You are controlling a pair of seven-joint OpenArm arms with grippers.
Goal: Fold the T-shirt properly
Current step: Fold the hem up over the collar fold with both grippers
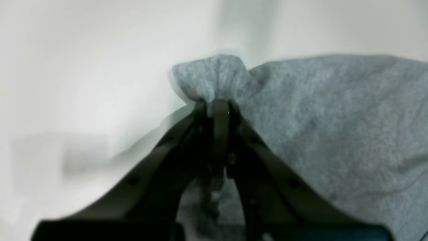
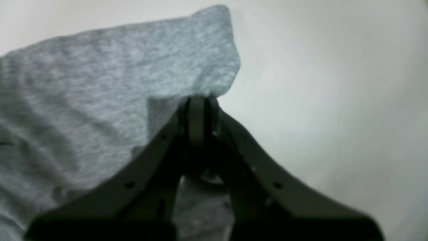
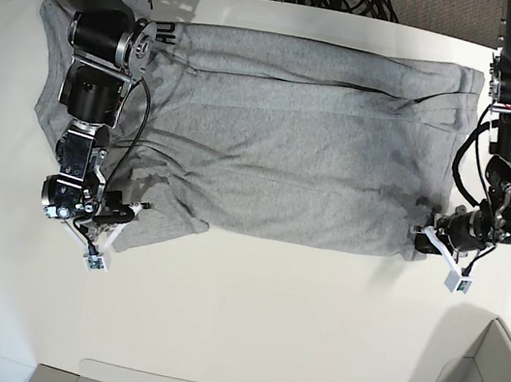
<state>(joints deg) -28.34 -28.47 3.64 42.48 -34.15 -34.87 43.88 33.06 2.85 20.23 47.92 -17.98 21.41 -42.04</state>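
Your left gripper [image 1: 214, 103] is pinching a bunched corner of the T-shirt [image 3: 292, 148], fingers squeezed tight on the soft grey cloth. Your right gripper [image 2: 199, 100] is pinching another corner the same way. Both wrist views are blurry, and the dark arms are hiding the cloth just below them. On the white table [image 3: 243, 326], the T-shirt is lying spread out and wrinkly, reaching toward the far edge. Near the far left corner, black letters are peeking out, too cut off to read.
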